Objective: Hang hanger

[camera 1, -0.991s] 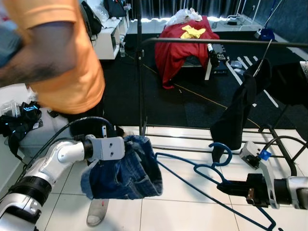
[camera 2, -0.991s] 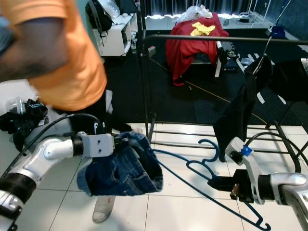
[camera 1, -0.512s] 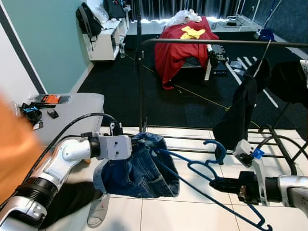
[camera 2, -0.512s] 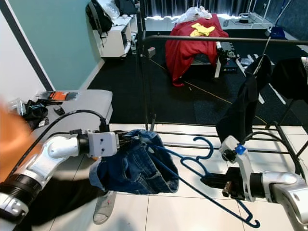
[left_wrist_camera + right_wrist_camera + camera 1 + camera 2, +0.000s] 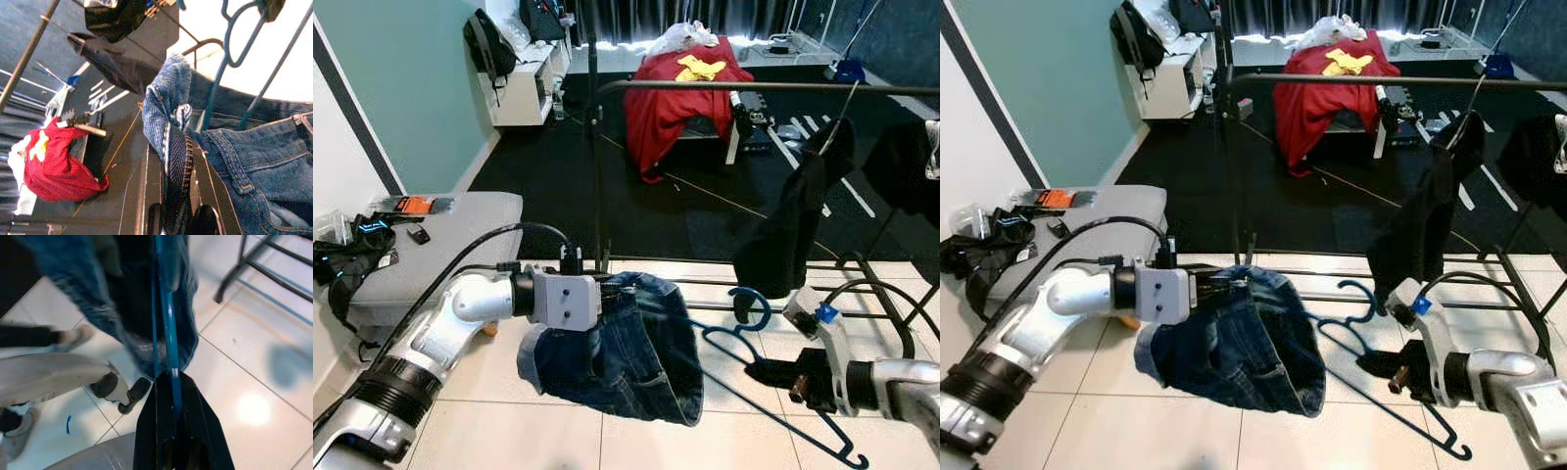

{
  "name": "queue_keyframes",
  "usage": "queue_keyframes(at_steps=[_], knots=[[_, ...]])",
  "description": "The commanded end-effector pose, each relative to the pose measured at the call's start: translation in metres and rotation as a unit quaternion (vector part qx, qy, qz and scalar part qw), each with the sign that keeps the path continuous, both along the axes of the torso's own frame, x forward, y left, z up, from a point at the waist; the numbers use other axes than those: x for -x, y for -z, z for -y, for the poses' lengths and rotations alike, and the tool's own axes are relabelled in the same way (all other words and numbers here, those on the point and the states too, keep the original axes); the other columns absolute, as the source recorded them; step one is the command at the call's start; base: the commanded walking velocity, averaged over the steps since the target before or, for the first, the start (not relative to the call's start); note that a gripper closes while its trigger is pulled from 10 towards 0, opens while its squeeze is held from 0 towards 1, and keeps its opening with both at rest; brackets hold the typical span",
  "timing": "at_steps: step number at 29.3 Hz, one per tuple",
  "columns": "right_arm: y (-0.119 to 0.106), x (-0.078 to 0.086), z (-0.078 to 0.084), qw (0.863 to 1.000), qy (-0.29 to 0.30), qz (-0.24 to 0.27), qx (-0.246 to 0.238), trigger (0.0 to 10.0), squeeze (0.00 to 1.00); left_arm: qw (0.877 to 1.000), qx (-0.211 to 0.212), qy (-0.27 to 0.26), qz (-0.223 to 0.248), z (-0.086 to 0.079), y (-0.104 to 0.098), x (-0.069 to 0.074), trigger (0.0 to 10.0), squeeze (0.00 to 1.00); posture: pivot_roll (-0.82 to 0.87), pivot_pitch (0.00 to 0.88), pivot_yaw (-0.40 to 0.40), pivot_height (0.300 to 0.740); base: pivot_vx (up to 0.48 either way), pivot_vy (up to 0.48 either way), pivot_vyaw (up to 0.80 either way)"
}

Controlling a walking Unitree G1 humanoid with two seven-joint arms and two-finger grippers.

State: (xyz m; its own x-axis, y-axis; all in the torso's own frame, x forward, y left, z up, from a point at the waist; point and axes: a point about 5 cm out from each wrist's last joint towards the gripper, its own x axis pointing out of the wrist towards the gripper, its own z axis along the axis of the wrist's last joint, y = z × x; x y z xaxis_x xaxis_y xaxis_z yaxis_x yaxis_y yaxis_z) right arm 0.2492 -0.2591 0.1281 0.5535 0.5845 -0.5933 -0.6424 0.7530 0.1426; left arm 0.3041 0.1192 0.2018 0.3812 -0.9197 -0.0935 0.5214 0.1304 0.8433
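Left eye view: the left pincer (image 5: 603, 294) is clamped on the waistband of a pair of blue denim shorts (image 5: 626, 352), which drape from that pincer beside a blue plastic hanger (image 5: 744, 338). The right pincer (image 5: 766, 373) is closed around the hanger's upper arm, near the hook, above the white tiled floor (image 5: 489, 421), just before a black metal clothes rail (image 5: 744, 87).

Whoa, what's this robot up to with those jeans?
It is getting denim shorts onto a blue hanger so they can go on the black clothes rail ahead. The left gripper pinches the shorts' waistband, and the right gripper is shut on the hanger's bar. The hanger's hook is not on the rail yet; a dark garment hangs there.
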Motion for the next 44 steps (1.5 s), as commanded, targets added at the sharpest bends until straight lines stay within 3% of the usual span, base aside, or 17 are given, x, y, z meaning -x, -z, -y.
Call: queue_keyframes(at_steps=[1,14,16,17,18,20,22,23,24,27,29,31,33,35,42,43,44], knots=[[0.003,-0.006,-0.001,1.0,0.021,0.013,0.005,10.0,0.0,1.0,0.001,0.002,0.0,-0.002,-0.003,0.003,10.0,0.0,0.1,0.059,0.069,0.74,0.0,0.0,0.0],[0.008,-0.034,-0.035,0.988,0.099,0.068,-0.102,10.0,0.0,1.0,0.018,0.016,-0.007,0.007,-0.007,0.011,10.0,0.0,0.1,0.063,0.069,0.74,0.0,0.0,0.0],[0.001,-0.041,-0.061,0.972,0.09,0.078,-0.203,10.0,0.0,0.999,0.023,0.029,-0.011,0.015,-0.006,0.015,10.0,0.0,0.1,0.066,0.073,0.74,0.0,0.0,0.0],[0.001,-0.041,-0.061,0.972,0.09,0.078,-0.203,10.0,0.0,0.999,0.023,0.029,-0.011,0.015,-0.006,0.015,10.0,0.0,0.1,0.066,0.073,0.74,0.0,0.0,0.0],[-0.002,-0.043,-0.072,0.962,0.083,0.077,-0.249,10.0,0.0,0.999,0.025,0.036,-0.013,0.019,-0.005,0.018,10.0,0.0,0.1,0.068,0.07,0.74,0.0,0.0,0.0],[-0.002,-0.043,-0.072,0.962,0.083,0.077,-0.249,10.0,0.0,0.999,0.025,0.036,-0.013,0.019,-0.005,0.018,10.0,0.0,0.1,0.068,0.07,0.74,0.0,0.0,0.0],[-0.008,-0.049,-0.088,0.933,0.094,0.059,-0.343,10.0,0.0,0.998,0.025,0.055,-0.015,0.028,-0.004,0.024,10.0,0.0,0.1,0.067,0.063,0.74,0.0,0.0,0.0],[-0.008,-0.049,-0.088,0.933,0.094,0.059,-0.343,10.0,0.0,0.998,0.025,0.055,-0.015,0.028,-0.004,0.024,10.0,0.0,0.1,0.067,0.063,0.74,0.0,0.0,0.0],[-0.009,-0.051,-0.092,0.921,0.1,0.049,-0.373,10.0,0.0,0.998,0.022,0.062,-0.016,0.031,-0.002,0.026,10.0,0.0,0.1,0.067,0.063,0.74,0.0,0.0,0.0],[-0.014,-0.057,-0.093,0.89,0.128,0.034,-0.436,10.0,0.0,0.997,0.015,0.067,-0.024,0.033,0.004,0.031,10.0,0.0,0.11,0.066,0.061,0.74,0.0,0.0,0.0],[-0.016,-0.058,-0.092,0.885,0.132,0.034,-0.445,10.0,0.0,0.997,0.012,0.067,-0.026,0.033,0.005,0.032,10.0,0.0,0.11,0.066,0.061,0.74,0.0,0.0,0.0],[-0.024,-0.063,-0.087,0.863,0.148,0.037,-0.482,10.0,0.0,0.998,-0.001,0.062,-0.034,0.029,0.013,0.033,10.0,0.0,0.1,0.067,0.061,0.74,0.0,0.0,0.0],[-0.028,-0.064,-0.085,0.853,0.154,0.039,-0.497,10.0,0.0,0.998,-0.006,0.059,-0.037,0.028,0.016,0.034,10.0,0.0,0.1,0.067,0.061,0.74,0.0,0.0,0.0],[-0.032,-0.065,-0.082,0.844,0.157,0.041,-0.511,10.0,0.0,0.998,-0.012,0.054,-0.042,0.025,0.021,0.035,10.0,0.0,0.1,0.066,0.06,0.74,0.0,0.0,0.0],[-0.038,-0.065,-0.077,0.843,0.154,0.048,-0.514,10.0,0.0,0.997,-0.027,0.038,-0.054,0.016,0.032,0.036,10.0,0.0,0.1,0.066,0.061,0.74,0.0,0.0,0.0],[-0.045,-0.066,-0.073,0.83,0.152,0.055,-0.533,10.0,0.0,0.996,-0.04,0.017,-0.075,0.007,0.046,0.037,10.0,0.0,0.1,0.067,0.056,0.74,0.0,0.0,0.0],[-0.045,-0.066,-0.073,0.83,0.152,0.055,-0.533,10.0,0.0,0.996,-0.04,0.017,-0.075,0.007,0.046,0.037,10.0,0.0,0.1,0.067,0.056,0.74,0.0,0.0,0.0]])
